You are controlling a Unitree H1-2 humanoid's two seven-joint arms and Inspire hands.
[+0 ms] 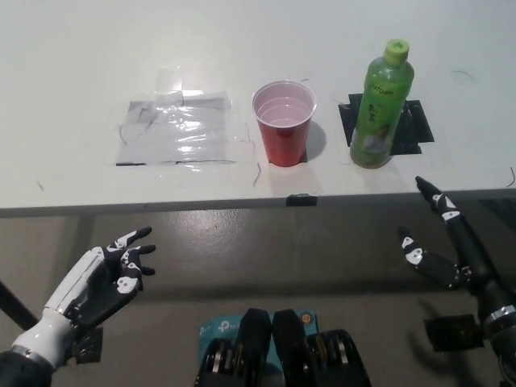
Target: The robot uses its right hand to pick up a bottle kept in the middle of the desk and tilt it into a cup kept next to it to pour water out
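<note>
A green bottle (381, 106) with a lime cap stands upright on black tape on the white desk (81, 72). Just to its left a red cup (284, 122) stands upright, its inside pale. My black right hand (446, 246) is open below the desk's front edge, under and slightly right of the bottle, holding nothing. At the lower left my white left hand (105, 278) rests open, fingers spread, also below the desk edge.
A clear plastic sheet (179, 127) is taped flat to the desk left of the cup. The desk's front edge (242, 203) runs across the picture between both hands and the objects.
</note>
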